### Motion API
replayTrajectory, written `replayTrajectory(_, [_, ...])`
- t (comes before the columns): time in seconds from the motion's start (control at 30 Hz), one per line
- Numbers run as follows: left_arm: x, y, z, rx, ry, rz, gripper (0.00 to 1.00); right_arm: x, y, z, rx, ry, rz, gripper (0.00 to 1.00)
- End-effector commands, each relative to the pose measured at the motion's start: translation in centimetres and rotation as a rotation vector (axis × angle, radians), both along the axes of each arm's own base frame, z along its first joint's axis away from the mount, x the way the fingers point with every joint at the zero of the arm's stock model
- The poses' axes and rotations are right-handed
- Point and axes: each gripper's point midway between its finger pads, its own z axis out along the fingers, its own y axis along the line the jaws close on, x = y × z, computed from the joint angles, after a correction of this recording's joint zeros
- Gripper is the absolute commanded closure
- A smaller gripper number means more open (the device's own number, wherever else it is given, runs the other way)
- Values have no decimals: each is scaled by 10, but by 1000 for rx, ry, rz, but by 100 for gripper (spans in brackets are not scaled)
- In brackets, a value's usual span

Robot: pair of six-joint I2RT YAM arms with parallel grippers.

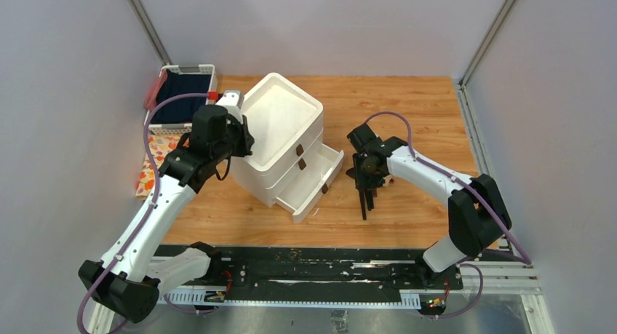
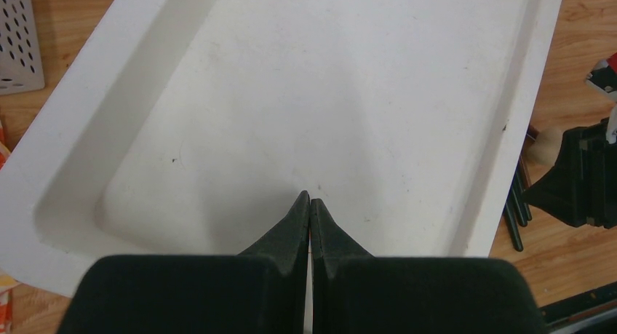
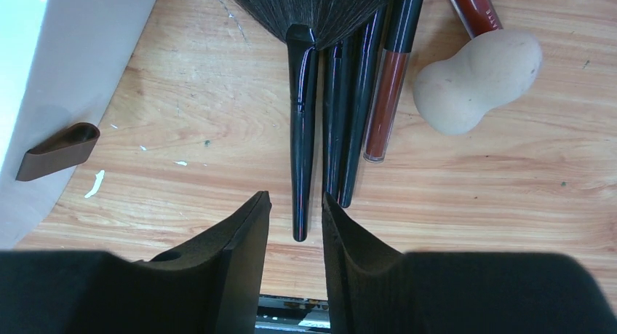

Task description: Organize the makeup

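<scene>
The makeup lies on the wooden table to the right of the white three-drawer box (image 1: 280, 123). In the right wrist view a black fan brush (image 3: 302, 130), two slim black sticks (image 3: 349, 116), a reddish-brown stick (image 3: 385, 101) and a beige gourd-shaped sponge (image 3: 476, 83) lie side by side. My right gripper (image 3: 295, 199) is open just above them, and the fan brush's handle tip sits between its fingers without being clamped. From above, this gripper (image 1: 366, 177) hangs over the black sticks (image 1: 364, 207). My left gripper (image 2: 310, 197) is shut on nothing over the box's recessed top (image 2: 182, 130).
The box's bottom drawer (image 1: 320, 177) stands pulled out toward the makeup, and a brown knob (image 3: 58, 150) shows at the left of the right wrist view. A white basket with dark blue cloth (image 1: 182, 94) sits at the back left. Grey walls close in the table.
</scene>
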Motion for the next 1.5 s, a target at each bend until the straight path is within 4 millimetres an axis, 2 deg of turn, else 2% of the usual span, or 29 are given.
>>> replayTrajectory(0.0, [-3,-3,-2,-8,1,-15,100,-11,-2,-3,-41,43,38,64])
replayTrajectory(0.63, [-3,-1,-4,4,1,-8,100,-15,5,-59,-69,150,51,71])
replayTrajectory(0.83, [-4,0,-4,7,-2,-6,100,-16,6,-66,-70,162,42,79])
replayTrajectory(0.93, [-4,0,-4,5,-2,-7,100,-15,5,-68,-78,158,37,91])
replayTrajectory(1.0, [-4,0,-4,5,-4,-8,100,-13,4,-62,-74,138,28,100])
replayTrajectory(1.1, [-5,1,-3,7,-7,-7,100,-9,5,-44,-45,80,12,100])
replayTrajectory(1.27, [-5,0,-3,3,-6,-7,100,-7,10,4,22,-27,8,100])
replayTrajectory(1.37, [-4,-1,-3,-2,-3,-10,100,-7,21,33,82,-82,33,100])
replayTrajectory(1.47, [-4,-2,-3,-4,-2,-11,100,-7,41,59,162,-118,72,100])
